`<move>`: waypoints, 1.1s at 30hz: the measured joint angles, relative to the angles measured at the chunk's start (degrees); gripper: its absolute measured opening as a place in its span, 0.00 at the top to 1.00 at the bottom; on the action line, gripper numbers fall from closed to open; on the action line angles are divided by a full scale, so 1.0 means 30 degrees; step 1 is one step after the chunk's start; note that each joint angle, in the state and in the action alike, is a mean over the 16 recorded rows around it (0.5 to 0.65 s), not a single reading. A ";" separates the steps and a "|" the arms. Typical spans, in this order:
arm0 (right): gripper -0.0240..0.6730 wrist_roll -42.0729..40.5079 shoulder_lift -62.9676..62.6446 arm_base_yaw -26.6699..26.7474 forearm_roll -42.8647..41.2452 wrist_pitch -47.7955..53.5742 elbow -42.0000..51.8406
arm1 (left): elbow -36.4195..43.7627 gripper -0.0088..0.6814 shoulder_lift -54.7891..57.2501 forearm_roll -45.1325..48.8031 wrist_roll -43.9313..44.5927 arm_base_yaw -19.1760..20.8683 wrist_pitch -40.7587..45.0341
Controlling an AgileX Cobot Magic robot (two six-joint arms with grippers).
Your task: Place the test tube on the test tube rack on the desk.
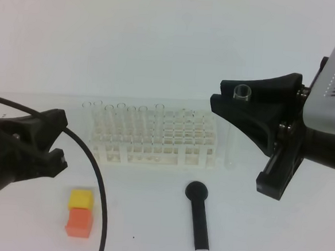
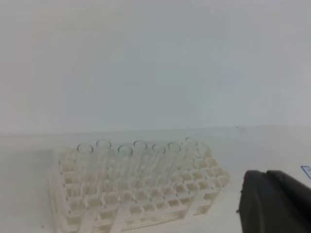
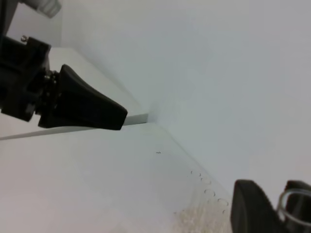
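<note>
A clear test tube (image 1: pixel 230 142) hangs upright in my right gripper (image 1: pixel 239 99), which is shut on it just below its open rim. In the exterior view it is just right of the right end of the white test tube rack (image 1: pixel 155 137). The rack stands on the white desk (image 1: pixel 149 227) and several clear tubes stand in it. The right wrist view shows the tube's rim (image 3: pixel 291 203) beside one finger (image 3: pixel 252 212). My left gripper (image 1: pixel 60 141) hovers open and empty to the left of the rack (image 2: pixel 136 191), its fingers (image 2: pixel 277 204) apart.
A black round-headed stick (image 1: pixel 199 217) lies on the desk in front of the rack's right half. A yellow block (image 1: pixel 81 199) and an orange block (image 1: pixel 79 221) sit together at the front left. A black cable (image 1: pixel 101 178) arcs from the left arm across the desk.
</note>
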 joint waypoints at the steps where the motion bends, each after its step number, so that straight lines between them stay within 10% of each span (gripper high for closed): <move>1: 0.79 -0.0003 0.0000 0.0000 0.0000 0.0037 0.0000 | 0.0007 0.99 -0.0002 0.0000 0.0039 0.0000 0.0020; 33: 0.79 -0.0214 0.0000 0.0000 0.0000 0.0203 0.0024 | 0.2698 0.99 -0.3309 0.0867 0.0082 0.0000 0.0510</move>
